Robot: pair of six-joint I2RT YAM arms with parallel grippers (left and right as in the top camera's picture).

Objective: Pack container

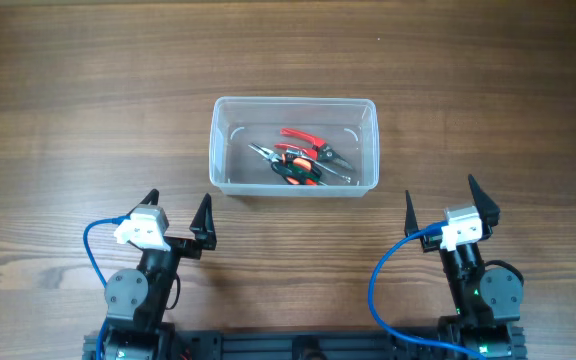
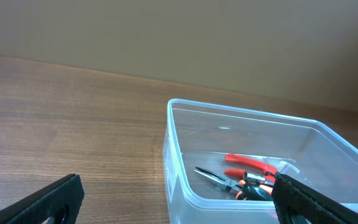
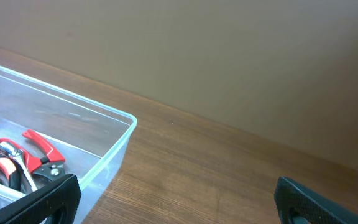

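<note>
The left tool (image 1: 178, 208) and right tool (image 1: 443, 203) sit at the near edge of the surface (image 1: 68, 100), each with jaws spread wide and holding nothing. The container (image 1: 294, 100) stands ahead, between the 2 (long axis running left to right), slightly nearer the left tool. Several pliers (image 1: 298, 158) lie inside it.

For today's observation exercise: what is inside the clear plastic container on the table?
The container holds a small pile of hand tools: a red-handled tool and pliers with orange-and-black grips, overlapping. Where they cross, lower parts are covered, so the exact count is unclear.
</note>
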